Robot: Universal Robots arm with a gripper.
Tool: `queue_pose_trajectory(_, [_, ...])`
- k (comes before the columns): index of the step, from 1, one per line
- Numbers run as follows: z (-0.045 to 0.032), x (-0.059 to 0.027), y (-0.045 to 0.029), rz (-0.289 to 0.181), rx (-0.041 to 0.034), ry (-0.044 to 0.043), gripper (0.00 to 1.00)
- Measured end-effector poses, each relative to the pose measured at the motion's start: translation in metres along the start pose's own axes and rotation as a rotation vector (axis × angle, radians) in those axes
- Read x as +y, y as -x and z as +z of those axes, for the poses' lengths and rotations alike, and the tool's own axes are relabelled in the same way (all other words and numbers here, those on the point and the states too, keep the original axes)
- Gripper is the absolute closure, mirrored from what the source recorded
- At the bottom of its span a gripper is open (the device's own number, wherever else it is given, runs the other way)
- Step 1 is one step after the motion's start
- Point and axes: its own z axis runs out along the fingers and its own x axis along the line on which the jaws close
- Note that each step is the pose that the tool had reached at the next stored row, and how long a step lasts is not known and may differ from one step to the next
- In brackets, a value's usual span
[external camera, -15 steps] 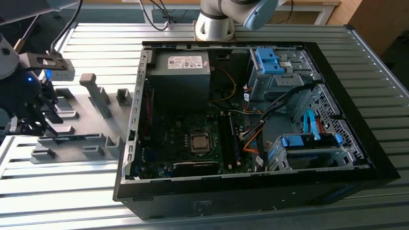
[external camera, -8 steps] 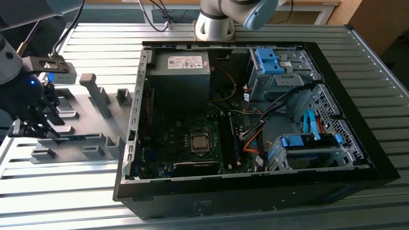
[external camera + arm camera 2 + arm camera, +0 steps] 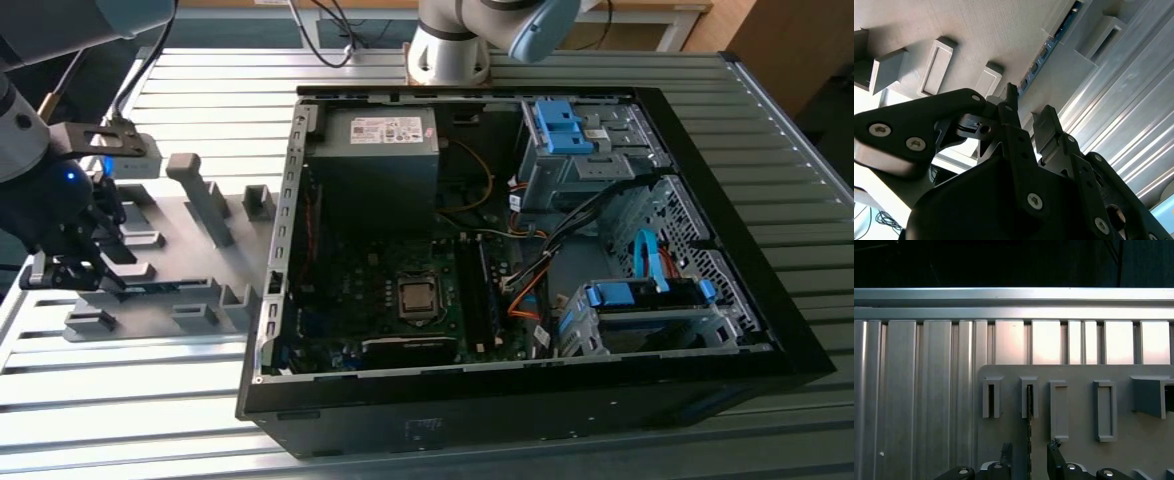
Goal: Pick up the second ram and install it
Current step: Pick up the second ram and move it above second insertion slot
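We see the second ram (image 3: 1029,420) standing on its long edge in a slotted block of the grey fixture tray (image 3: 1079,460). We judge it is held that way to keep both flat faces free for a pinch. The gripper (image 3: 1030,449) hangs over the tray with its claw released. One finger sits on each side of the stick with a gap at both, so nothing is grasped yet.

The first wrist view looks along the stick edge-on, which makes those two gaps plain. The second wrist view instead gives the stick's length running across the tray, with the fingertips (image 3: 1046,117) close to its near end. The exterior view adds the open computer case (image 3: 534,410) just beside the tray.
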Motion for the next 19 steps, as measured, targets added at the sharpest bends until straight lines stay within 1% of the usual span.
queue_pose_trajectory(9, [0.0007, 0.0000, -0.0002, 0.000, -0.0002, -0.0002, 0.60])
queue_pose_trajectory(19, [0.0089, -0.0001, -0.0005, -0.002, 0.0003, 0.0001, 0.60])
